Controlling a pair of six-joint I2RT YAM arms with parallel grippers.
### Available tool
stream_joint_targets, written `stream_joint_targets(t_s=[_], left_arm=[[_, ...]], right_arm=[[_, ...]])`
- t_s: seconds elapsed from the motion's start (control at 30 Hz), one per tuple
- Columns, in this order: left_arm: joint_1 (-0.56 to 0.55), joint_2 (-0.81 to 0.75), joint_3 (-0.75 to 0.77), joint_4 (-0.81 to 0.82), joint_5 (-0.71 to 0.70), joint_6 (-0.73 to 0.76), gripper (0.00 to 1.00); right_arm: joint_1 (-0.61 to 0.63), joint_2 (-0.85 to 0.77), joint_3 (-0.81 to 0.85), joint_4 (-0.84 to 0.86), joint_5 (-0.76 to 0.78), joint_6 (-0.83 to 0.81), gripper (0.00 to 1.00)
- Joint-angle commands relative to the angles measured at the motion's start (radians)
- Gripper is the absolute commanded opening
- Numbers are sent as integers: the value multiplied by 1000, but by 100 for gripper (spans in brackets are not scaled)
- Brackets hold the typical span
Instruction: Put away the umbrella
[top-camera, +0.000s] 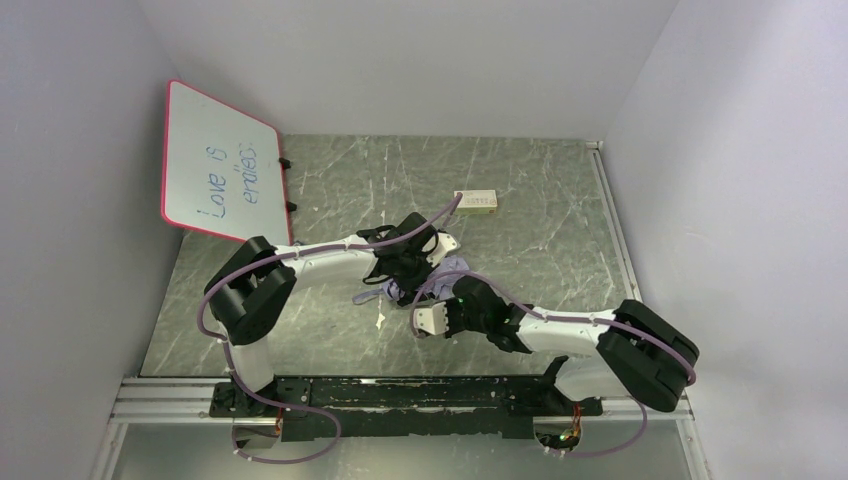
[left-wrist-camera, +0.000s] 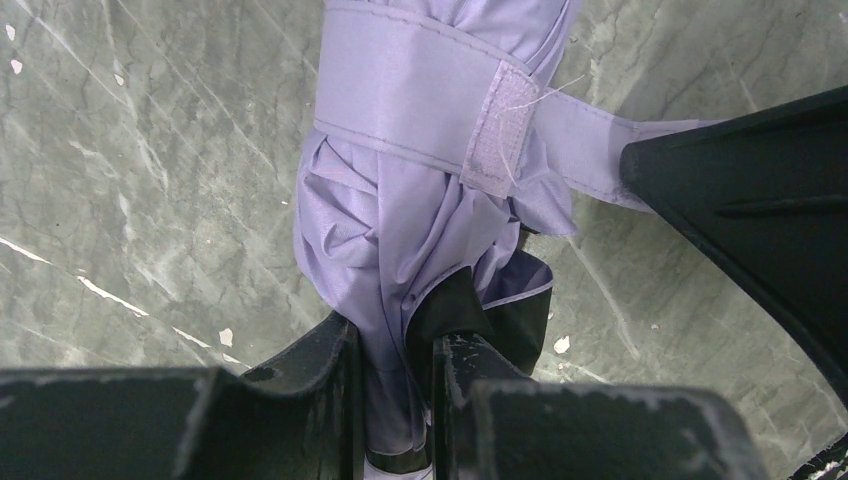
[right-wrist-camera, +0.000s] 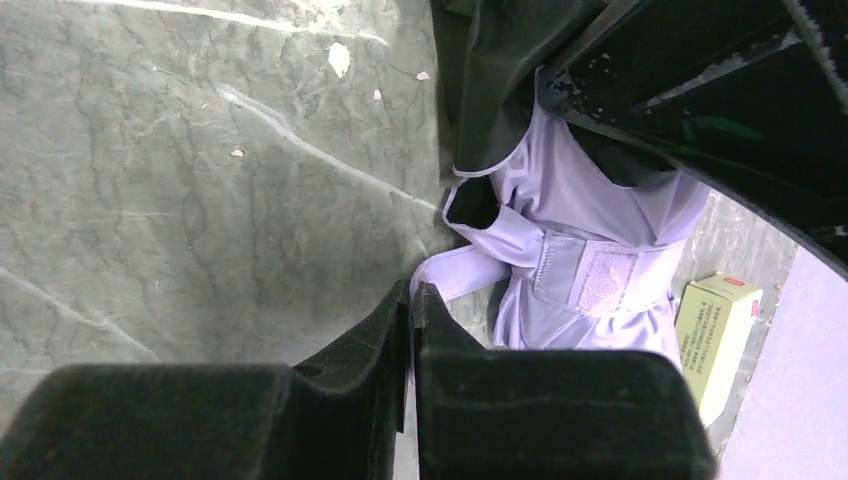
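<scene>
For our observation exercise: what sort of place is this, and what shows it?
Probably a robot test cell, not a home: left arm and right arm bolted to a rail, plain white walls boxing in the marbled tabletop, a red-framed whiteboard.

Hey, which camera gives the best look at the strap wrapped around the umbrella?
Left wrist view: the strap fills the upper frame, wrapped around the bunched umbrella, fastening patch plain. The right wrist view shows it smaller, farther off. In the top external view the arms cover it; only some of the umbrella shows.
</scene>
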Motion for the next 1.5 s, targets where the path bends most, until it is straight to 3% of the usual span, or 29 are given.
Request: stream_joint_targets(t_s=[0.0,0.07,0.4,0.87,1.07,1.47], left_arm=[[21,126,-90,-165,-138,33,5],[21,126,-90,-165,-140,33,5],[20,130,-87,-168,-143,33,5],[20,135,-87,-168,-143,32,5],[21,134,-87,-168,-142,33,5],[20,140,-86,-169,-133,34,5]], right_arm=[[-4,12,25,-3,-1,9,5],[-5,2,25,-1,-6,18,0],[-15,-92,65,-118,31,108,0],[-18,-167,72,-144,67,115,0],[-16,-204,40,-68,64,112,0],[-15,-114,66,130,113,15,0]])
